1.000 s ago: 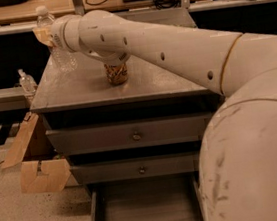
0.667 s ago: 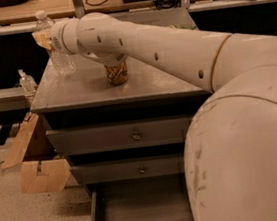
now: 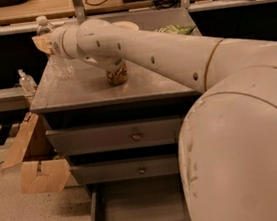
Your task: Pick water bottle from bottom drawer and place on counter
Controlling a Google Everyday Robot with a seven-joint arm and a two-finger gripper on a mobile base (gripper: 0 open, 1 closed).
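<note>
The water bottle (image 3: pixel 57 59), clear and ribbed with a white cap, stands upright near the left edge of the counter (image 3: pixel 80 89). My gripper (image 3: pixel 43 42) is at the bottle's upper part, mostly hidden behind my wrist. My arm reaches across the counter from the right. The bottom drawer (image 3: pixel 140 210) is pulled open below, and its visible floor is bare.
An orange-gold soda can (image 3: pixel 117 74) stands mid-counter under my arm. A green bag (image 3: pixel 175 28) lies at the counter's back. A pump-top bottle (image 3: pixel 26 82) sits on a shelf to the left. Cardboard pieces (image 3: pixel 37 170) lie on the floor at left.
The bottle and my gripper have come down slightly near the counter's left edge. My arm's bulk has shifted a little in the foreground.
</note>
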